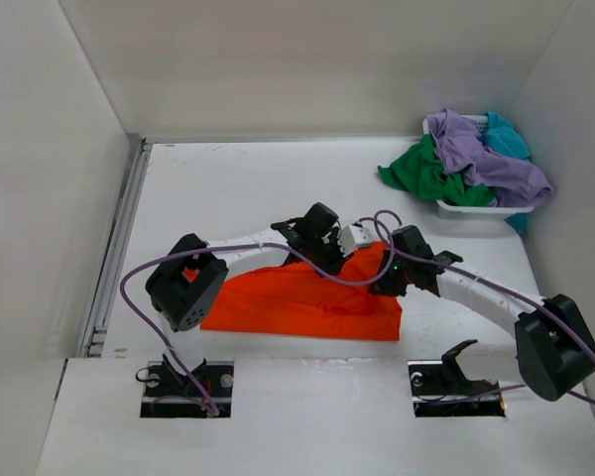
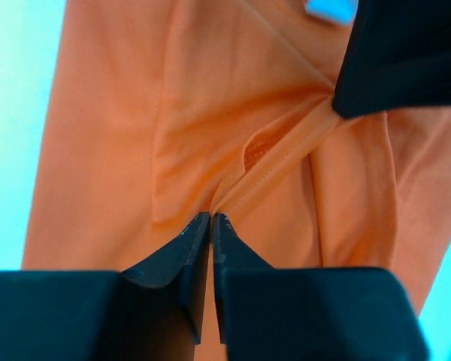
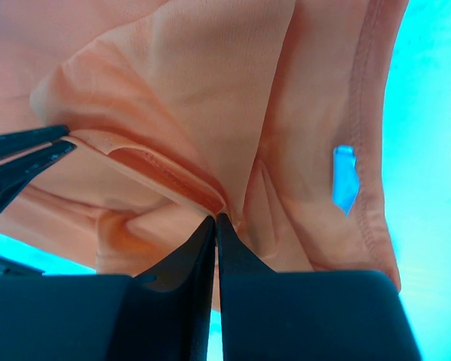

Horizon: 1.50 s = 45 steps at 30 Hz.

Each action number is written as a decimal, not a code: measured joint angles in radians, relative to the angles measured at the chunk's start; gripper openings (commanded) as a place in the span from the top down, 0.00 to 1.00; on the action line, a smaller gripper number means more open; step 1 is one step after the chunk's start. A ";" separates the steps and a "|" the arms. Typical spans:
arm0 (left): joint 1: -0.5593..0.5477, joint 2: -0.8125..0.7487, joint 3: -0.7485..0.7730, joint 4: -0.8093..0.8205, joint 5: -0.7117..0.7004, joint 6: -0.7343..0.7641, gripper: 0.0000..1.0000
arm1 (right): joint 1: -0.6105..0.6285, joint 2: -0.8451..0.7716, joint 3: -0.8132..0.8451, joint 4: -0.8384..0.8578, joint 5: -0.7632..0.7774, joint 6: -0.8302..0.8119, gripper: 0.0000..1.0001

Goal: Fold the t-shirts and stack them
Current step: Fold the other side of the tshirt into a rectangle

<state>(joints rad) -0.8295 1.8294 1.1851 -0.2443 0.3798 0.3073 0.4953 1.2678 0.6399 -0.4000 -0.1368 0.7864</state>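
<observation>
The orange t-shirt (image 1: 297, 297) lies spread in the middle of the table, its right part rumpled. My left gripper (image 1: 327, 256) is over that right part, and in the left wrist view it (image 2: 211, 216) is shut on the shirt's collar band (image 2: 286, 154). Close to its right, my right gripper (image 1: 392, 273) is also over that part. The right wrist view shows it (image 3: 216, 216) shut on a fold of the same collar (image 3: 158, 169). The collar stretches taut between the two grips. The purple t-shirt (image 1: 476, 149), green t-shirt (image 1: 421, 174) and teal t-shirt (image 1: 506, 134) lie heaped in a basket.
The white mesh basket (image 1: 471, 208) stands at the back right against the side wall. White walls close off the table at the back and on both sides. A metal rail (image 1: 119, 238) runs along the left edge.
</observation>
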 measured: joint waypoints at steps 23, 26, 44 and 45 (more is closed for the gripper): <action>-0.021 -0.059 -0.055 -0.111 0.036 0.139 0.68 | -0.039 -0.155 -0.002 -0.060 -0.003 0.002 0.70; -0.024 -0.062 -0.055 -0.154 0.032 0.175 0.57 | -0.063 -0.191 -0.002 -0.049 -0.002 -0.002 0.73; 0.153 -0.201 0.001 -0.299 0.046 0.157 0.42 | -0.092 -0.159 -0.023 -0.029 0.032 0.002 0.70; 0.116 -0.200 0.005 -0.301 0.046 0.157 0.42 | -0.092 -0.172 -0.033 -0.035 0.032 0.004 0.70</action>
<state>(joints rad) -0.7136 1.6291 1.1900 -0.5453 0.4255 0.4644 0.4038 1.0958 0.6071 -0.4347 -0.1047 0.7906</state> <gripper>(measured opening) 0.575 0.299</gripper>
